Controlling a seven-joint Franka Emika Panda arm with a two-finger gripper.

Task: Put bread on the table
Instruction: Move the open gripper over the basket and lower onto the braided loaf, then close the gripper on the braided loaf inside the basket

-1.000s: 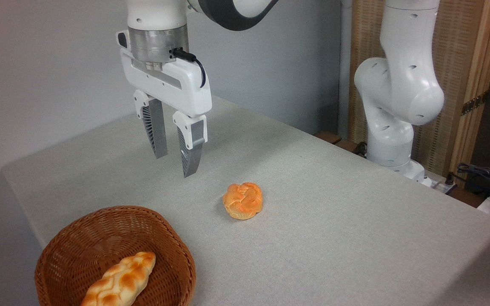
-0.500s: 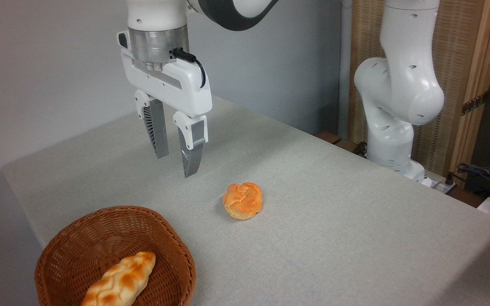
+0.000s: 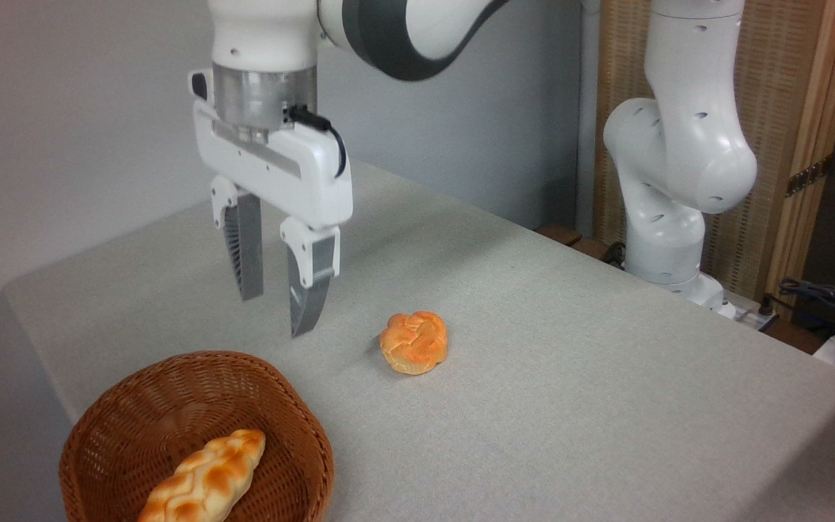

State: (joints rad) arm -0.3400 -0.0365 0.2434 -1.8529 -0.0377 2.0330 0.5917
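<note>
One braided bread (image 3: 204, 477) lies in woven wicker basket (image 3: 135, 406).

Lab: robot arm (image 3: 678, 145) bolted beside cloth-covered table (image 3: 570, 377)

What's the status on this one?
Gripper open, empty, above the table. Bread lying in the basket. Round bun off to the side, path clear.
</note>
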